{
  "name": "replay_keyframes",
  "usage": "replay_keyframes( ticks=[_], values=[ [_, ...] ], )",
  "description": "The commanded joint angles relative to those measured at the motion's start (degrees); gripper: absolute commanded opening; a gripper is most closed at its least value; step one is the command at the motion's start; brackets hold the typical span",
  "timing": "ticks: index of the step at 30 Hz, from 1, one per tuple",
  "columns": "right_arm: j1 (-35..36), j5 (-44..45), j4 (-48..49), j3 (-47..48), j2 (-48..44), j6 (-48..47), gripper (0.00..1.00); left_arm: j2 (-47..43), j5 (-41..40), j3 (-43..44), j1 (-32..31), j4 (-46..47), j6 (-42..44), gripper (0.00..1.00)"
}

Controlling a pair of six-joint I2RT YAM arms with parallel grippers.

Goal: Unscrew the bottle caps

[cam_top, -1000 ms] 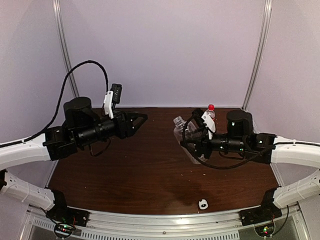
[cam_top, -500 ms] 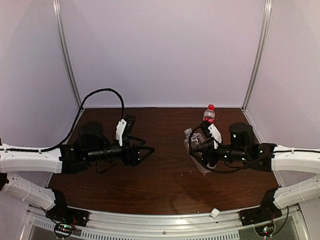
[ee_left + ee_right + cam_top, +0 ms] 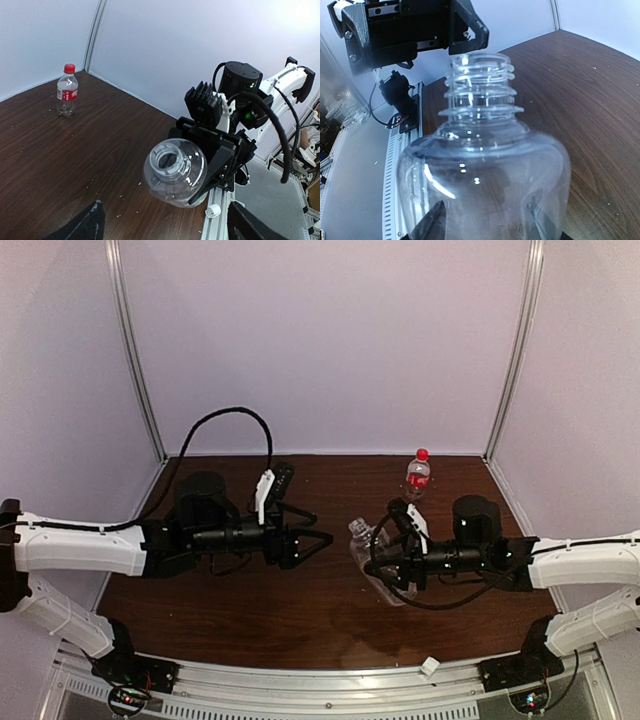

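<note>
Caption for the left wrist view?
Right claw grips the uncapped plain bottle, mouth facing camera; red-capped bottle stands upright behind.

A dark brown, wood-grained desk (image 3: 330, 625) is seen filling the floor of a booth. It is enclosed by pale, plain walls (image 3: 330, 340) at the back and on both sides. Two slim metal posts are set against the back wall, one at the left corner (image 3: 133, 350) and one at the right corner (image 3: 515, 350), each leaning slightly inward toward its foot. The near edge of the desk is bordered by a silver aluminium rail (image 3: 320, 678), and a slotted strip (image 3: 320, 710) is fitted just below it. Small pale specks (image 3: 96, 188) are scattered over the desk top. A grey surface (image 3: 280, 200) is seen beyond the rail.
</note>
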Motion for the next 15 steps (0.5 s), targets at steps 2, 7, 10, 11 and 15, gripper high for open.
replay_keyframes(
  ticks=[2, 7, 10, 11, 15],
  values=[
    [-0.18, -7.81, 6.52, 0.87, 2.48, 0.39, 0.40, 5.40, 5.92, 5.86, 0.19, 2.33, -2.94, 0.81],
    [-0.11, -9.86, 7.30, 2.17, 4.49, 0.44, 0.40, 10.00, 10.11, 9.70, 0.14, 2.48, -4.96, 0.74],
    [0.01, -10.59, 7.63, 2.70, 5.22, 0.51, 0.40, 11.88, 11.56, 10.95, 0.11, 2.51, -5.65, 0.69],
    [0.01, -10.73, 7.76, 2.80, 5.44, 0.55, 0.40, 12.46, 11.95, 11.25, 0.13, 2.59, -5.85, 0.67],
    [0.09, -11.26, 8.15, 3.16, 6.46, 0.67, 0.40, 13.98, 12.65, 11.88, 0.02, 2.86, -6.15, 0.58]
  ],
)
